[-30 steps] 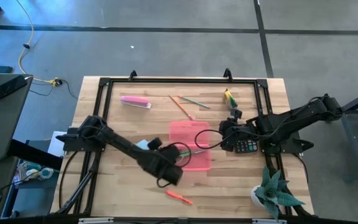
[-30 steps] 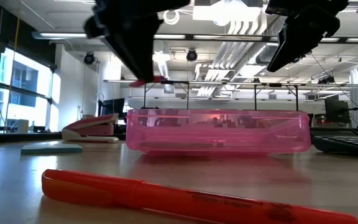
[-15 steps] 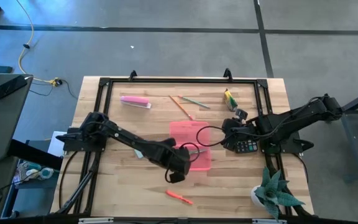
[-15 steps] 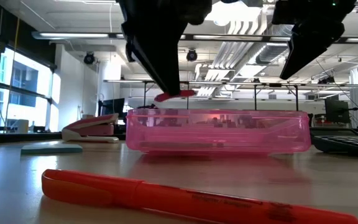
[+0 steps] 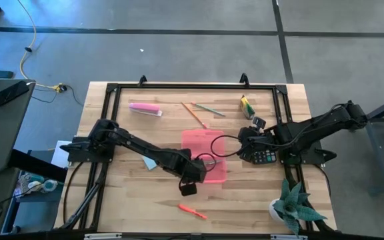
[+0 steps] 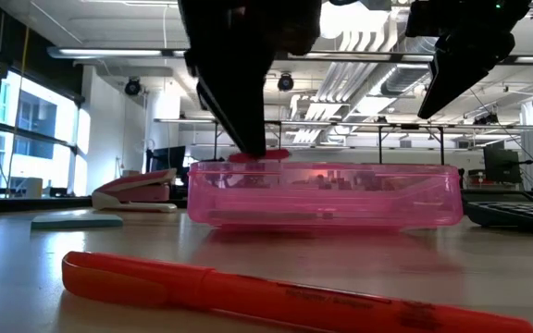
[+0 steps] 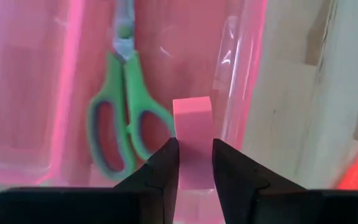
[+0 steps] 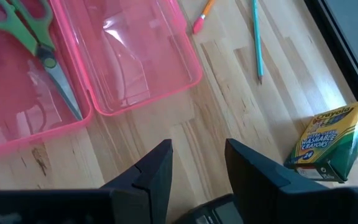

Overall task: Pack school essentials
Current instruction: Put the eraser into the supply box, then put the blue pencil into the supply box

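Left arm: stretched rightward across the surface (image 5: 125, 193), left claw (image 7: 195, 163) pointing down over the near left of the pink case (image 5: 204, 155).
Left claw: clamped on a pink eraser (image 7: 192, 127) beside the scissors (image 7: 122, 118).
Right claw (image 8: 196, 163): parted, empty, above the calculator (image 5: 265, 157).
Pen (image 6: 276, 296): near edge.

Pink eraser (image 7: 192, 140) above scissors (image 7: 122, 118) in case (image 5: 204, 155)

Green-handled scissors (image 7: 124, 127) in a pink case (image 8: 129, 68) (translucent).
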Tool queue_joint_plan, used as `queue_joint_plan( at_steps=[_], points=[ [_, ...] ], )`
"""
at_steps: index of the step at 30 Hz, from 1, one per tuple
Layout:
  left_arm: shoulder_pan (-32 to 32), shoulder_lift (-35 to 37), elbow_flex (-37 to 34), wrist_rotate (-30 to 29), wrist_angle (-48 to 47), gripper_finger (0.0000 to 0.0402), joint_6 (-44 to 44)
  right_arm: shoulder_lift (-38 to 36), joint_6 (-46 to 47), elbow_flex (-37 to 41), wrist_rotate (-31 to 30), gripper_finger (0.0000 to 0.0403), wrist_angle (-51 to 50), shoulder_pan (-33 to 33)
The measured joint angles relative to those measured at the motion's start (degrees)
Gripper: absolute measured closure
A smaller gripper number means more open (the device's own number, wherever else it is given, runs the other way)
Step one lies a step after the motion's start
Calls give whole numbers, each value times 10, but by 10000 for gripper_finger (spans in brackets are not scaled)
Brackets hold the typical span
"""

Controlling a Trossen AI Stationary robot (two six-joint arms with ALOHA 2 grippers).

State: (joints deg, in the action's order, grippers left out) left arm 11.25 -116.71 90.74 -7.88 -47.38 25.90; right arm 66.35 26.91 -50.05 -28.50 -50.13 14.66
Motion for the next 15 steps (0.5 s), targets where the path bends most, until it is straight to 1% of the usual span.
queue_joint_plan(
  at_steps=[2, 4, 6, 8, 15],
  points=[
    [0, -5, -2, 5, -10, 308, -10, 0, 0, 0, 0, 263, 0, 0],
    [0, -16, 1, 10, 8, 299, -21, 0, -1, 0, 0, 263, -1, 0],
    [0, -25, -2, 15, -7, 290, -27, 0, -2, 0, 0, 263, -3, 0],
    [0, -33, 0, 22, 9, 281, -27, 0, -2, 0, 0, 263, -6, 0],
    [-5, -34, 0, 23, 7, 253, -27, 0, -2, 0, -4, 263, -7, 0]
  ],
)
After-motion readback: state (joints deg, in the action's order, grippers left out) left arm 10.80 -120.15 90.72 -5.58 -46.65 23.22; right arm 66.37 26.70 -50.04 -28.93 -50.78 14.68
